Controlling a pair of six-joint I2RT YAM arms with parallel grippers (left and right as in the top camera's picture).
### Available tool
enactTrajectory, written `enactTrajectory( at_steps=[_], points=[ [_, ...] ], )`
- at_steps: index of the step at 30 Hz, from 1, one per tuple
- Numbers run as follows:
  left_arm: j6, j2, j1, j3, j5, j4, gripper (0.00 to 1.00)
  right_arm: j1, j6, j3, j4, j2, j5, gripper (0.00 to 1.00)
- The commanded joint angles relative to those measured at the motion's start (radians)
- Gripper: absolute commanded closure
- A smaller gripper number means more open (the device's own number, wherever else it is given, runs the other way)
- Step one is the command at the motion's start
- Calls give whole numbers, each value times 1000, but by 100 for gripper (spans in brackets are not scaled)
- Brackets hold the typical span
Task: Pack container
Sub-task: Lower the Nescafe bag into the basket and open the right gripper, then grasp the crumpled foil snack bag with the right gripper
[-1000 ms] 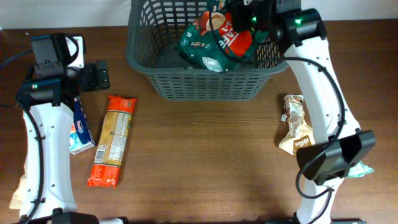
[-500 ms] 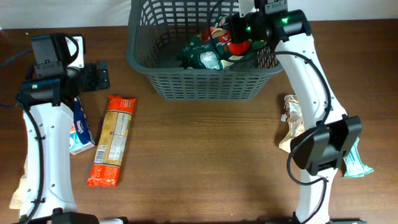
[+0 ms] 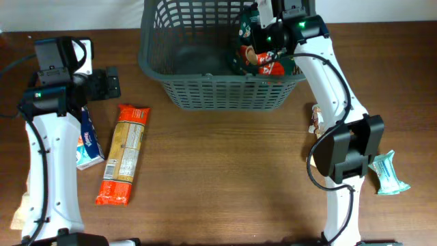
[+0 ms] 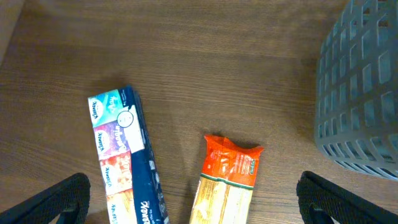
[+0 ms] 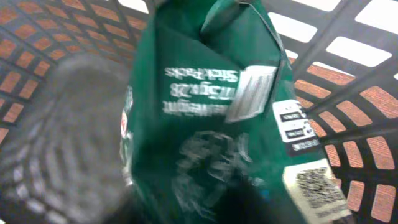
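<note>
The container [image 3: 153,68], a dark grey lattice basket, stands at the table's far middle. A green and red snack packet [image 3: 256,58] lies inside it against the right wall. My right gripper [image 3: 270,27] hangs just above that packet. The right wrist view is filled by the blurred green packet [image 5: 211,112] with the basket lattice [image 5: 348,50] behind, and the jaws do not show. My left gripper [image 3: 109,83] stands open at the left, holding nothing. Its fingers [image 4: 62,199] are spread wide above the table, and the container's wall [image 4: 360,93] is at the right.
An orange pasta packet [image 3: 124,154] and a blue tissue pack [image 3: 87,140] lie on the left, both also in the left wrist view: pasta packet [image 4: 227,180], tissue pack [image 4: 121,155]. A crumpled brown packet [image 3: 319,137] and a teal packet [image 3: 389,174] lie on the right by the right arm.
The right gripper carried the green packet down inside the basket. The right arm's base link swung left, uncovering the teal packet. The left arm stayed still.
</note>
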Motion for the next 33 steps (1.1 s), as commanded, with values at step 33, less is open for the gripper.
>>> enactTrajectory(
  at_steps=[33],
  points=[
    [44,103,2,5,7,3,1,-602,797,242,-813,-142,351,1]
  ],
)
